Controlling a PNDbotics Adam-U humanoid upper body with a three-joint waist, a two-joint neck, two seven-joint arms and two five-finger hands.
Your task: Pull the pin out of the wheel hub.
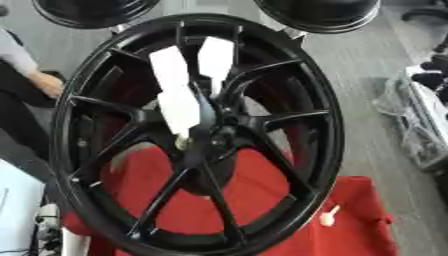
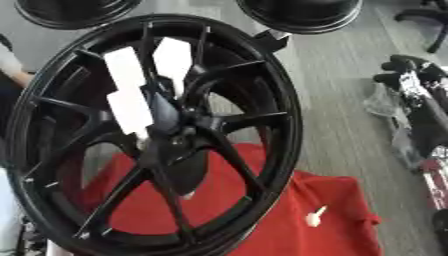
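A black multi-spoke wheel (image 1: 289, 70) stands upright and tilted on a red cloth (image 1: 359, 200). Its hub (image 1: 214, 135) is at the middle, with a small pale piece (image 1: 182, 143) showing at its left edge. Broad white tags stick up from the hub. A small white pin (image 1: 328, 216) lies on the red cloth to the right of the wheel, outside the rim. My right hand (image 2: 409, 67) shows at the right edge, well away from the wheel, with relaxed fingers and nothing in it. My left hand is not in view.
Two more black wheels (image 1: 319, 15) stand behind at the top. A clear plastic container (image 1: 411, 115) sits on the grey floor at the right. At the left edge a person's hand (image 1: 45, 82) is beside the rim.
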